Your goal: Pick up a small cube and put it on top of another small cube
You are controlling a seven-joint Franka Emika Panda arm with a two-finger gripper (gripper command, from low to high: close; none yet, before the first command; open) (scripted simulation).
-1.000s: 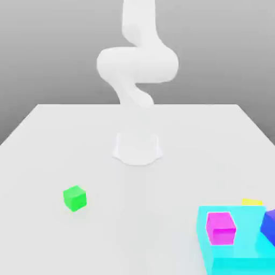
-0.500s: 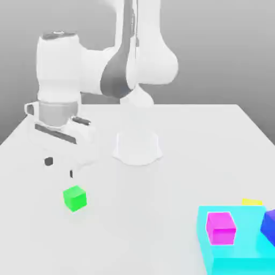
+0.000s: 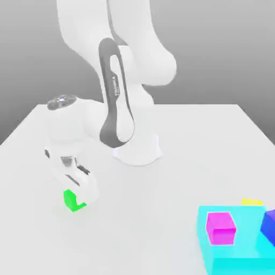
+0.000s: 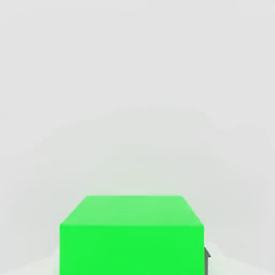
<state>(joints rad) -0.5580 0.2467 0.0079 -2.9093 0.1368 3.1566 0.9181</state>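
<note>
White table (image 3: 177,177); jaws clamping green cube (image 4: 132,235).

The small cube (image 3: 71,200) is sitting on the table (image 3: 215,134), toward the exterior view's left and nearer the camera than the arm's round base (image 3: 137,151). The gripper (image 3: 81,197) is reaching down over it from behind, its body covering the cube's far and right-hand sides, so the cube is lying between the fingers, still resting on the table. Well apart, at the exterior view's lower right corner, a large block (image 3: 244,239) is lying on the table. Another small cube (image 3: 221,228) is standing on top of that block, with a further block (image 3: 269,225) just to its right and one more piece (image 3: 251,202) peeking out behind.
</note>
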